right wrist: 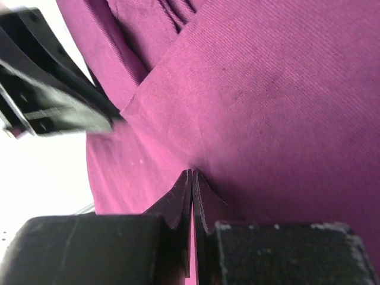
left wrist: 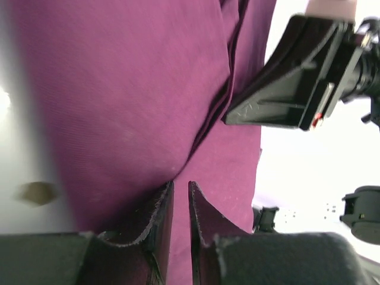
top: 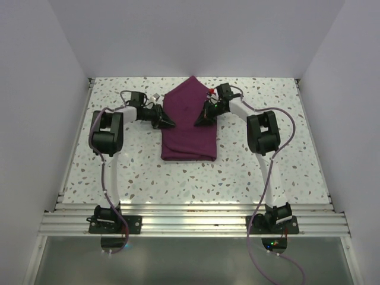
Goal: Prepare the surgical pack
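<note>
No text, label, brand, number or sign could be read in any view. The purple cloth (top: 189,127) was plain, and the speckled bench (top: 249,172) bore no legible marking.

Dark magenta-purple cloth (top: 189,127) on a white table (top: 237,172) speckled grey-brown.
</note>
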You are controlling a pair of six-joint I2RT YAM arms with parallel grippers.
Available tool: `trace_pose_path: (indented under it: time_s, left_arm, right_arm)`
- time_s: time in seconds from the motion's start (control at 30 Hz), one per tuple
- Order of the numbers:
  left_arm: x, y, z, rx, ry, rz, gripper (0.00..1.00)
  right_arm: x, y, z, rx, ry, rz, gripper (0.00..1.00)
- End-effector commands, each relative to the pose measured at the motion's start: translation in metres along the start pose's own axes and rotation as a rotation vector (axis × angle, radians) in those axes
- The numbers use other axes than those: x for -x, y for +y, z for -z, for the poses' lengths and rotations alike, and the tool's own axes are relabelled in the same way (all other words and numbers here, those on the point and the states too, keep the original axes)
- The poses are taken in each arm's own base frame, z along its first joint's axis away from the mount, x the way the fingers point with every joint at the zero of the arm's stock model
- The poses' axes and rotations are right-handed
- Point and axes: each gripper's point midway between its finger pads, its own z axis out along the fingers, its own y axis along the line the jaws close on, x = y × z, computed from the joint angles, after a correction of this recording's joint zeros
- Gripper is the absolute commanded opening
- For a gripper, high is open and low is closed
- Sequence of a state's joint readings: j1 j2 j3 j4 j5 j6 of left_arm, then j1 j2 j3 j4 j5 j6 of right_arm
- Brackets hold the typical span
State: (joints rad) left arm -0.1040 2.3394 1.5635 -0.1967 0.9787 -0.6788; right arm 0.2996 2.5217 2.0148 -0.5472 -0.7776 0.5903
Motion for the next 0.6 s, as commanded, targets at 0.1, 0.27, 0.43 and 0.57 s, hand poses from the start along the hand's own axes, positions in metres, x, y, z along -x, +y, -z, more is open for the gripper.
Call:
trace_pose_path:
  time_s: [0.1, 0.27, 0.43, 0.57]
  left_arm:
    - [0.024, 0.003, 0.017, 0.033, -0.040, -0.022, 0.23]
    - [0.025, -0.023, 0.031, 0.011, -0.069, -0.082, 0.25]
    - [0.017, -0.016, 0.029, 0.013, -0.066, -0.060, 0.25]
    - [0.015, 0.009, 0.024, 0.053, -0.067, -0.023, 0.24]
  right_arm:
    - [0.012, 0.001, 0.033, -0.084, -0.039, 0.071, 0.00]
    - [0.015, 0.034, 0.069, -0.027, -0.080, 0.125, 0.00]
    - [0.003, 0.034, 0.082, -0.007, -0.084, 0.131, 0.00]
    - [-0.004, 0.000, 0.081, -0.025, -0.077, 0.053, 0.00]
